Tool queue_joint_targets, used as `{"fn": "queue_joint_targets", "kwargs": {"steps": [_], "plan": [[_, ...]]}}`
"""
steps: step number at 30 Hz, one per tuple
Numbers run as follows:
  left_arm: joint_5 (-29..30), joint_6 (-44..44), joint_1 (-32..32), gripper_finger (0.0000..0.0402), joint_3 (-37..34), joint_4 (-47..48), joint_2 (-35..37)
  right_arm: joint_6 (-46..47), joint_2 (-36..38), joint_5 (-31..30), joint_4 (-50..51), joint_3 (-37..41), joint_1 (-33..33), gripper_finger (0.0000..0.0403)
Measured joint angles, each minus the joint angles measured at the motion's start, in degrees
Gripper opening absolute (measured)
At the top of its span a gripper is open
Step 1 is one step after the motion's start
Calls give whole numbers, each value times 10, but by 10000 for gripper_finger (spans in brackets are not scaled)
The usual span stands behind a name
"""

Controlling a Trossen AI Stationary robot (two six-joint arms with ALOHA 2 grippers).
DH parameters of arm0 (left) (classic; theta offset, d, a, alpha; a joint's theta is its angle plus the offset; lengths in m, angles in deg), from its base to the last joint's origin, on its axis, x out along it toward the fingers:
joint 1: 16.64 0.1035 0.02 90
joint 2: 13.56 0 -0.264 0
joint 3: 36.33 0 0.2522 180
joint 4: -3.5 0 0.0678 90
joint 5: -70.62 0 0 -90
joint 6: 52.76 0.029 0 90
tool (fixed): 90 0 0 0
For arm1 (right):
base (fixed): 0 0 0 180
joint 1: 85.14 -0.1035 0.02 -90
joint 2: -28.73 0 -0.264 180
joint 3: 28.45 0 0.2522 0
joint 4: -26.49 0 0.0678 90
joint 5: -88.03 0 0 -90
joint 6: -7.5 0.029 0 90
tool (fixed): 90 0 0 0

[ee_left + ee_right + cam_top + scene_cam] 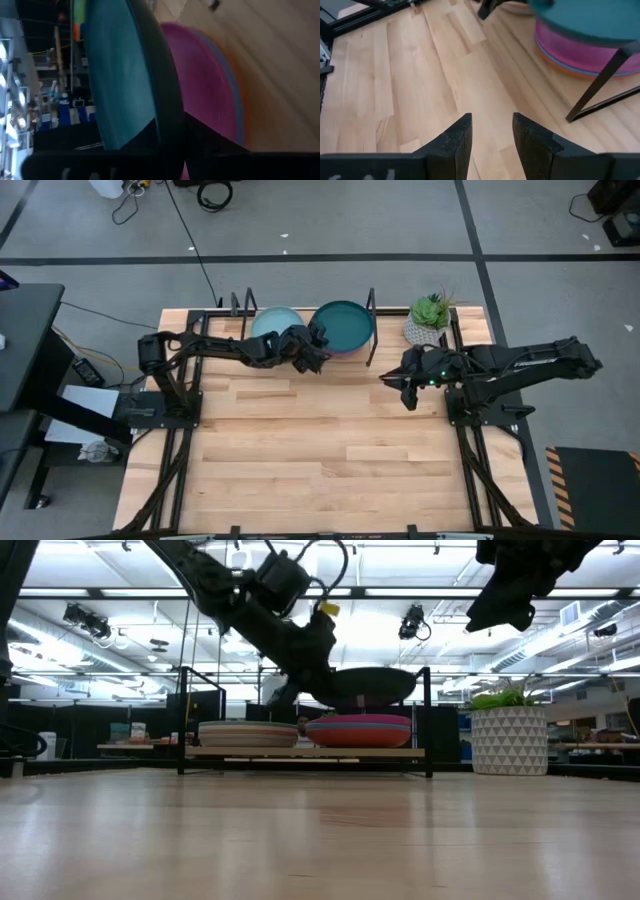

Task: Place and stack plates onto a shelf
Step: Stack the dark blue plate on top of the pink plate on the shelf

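The dark teal plate (343, 325) hovers over the shelf's right stack, held by my left gripper (316, 350), which is shut on it. Under it in the low view the magenta plate (358, 726) tops that stack, with orange and blue edges below. The left stack (249, 733) lies on the light-wood shelf board (300, 752); the high view shows a light blue plate (272, 323) on top of it. My right gripper (492, 135) is open, raised over the table to the right of the shelf, touching nothing. My left gripper holds the dark teal plate by its rim (167, 100), on the side toward the left stack. The rim is pinched between the two fingers (210, 145), one over the plate's upper face and one under it. The plate (372, 685) is lifted clear above the magenta plate, nearly level.
Thin black loop uprights (371, 330) frame the shelf; one stands close to the teal plate in the right wrist view (600, 85). A green plant in a white pot (428, 318) sits right of the shelf. Bare wood table (330, 450) stretches toward the near edge.
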Motion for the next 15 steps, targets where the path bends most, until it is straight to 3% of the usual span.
{"fn": "queue_joint_targets", "kwargs": {"steps": [8, 15], "plan": [[-45, -54, 25, 137, 10, -12, -12, 34, -7, 0, 7, 6, -22, 148], [-100, -130, 24, 182, 75, 130, -11, 34, -8, 0, 9, 6, -35, 148]]}}
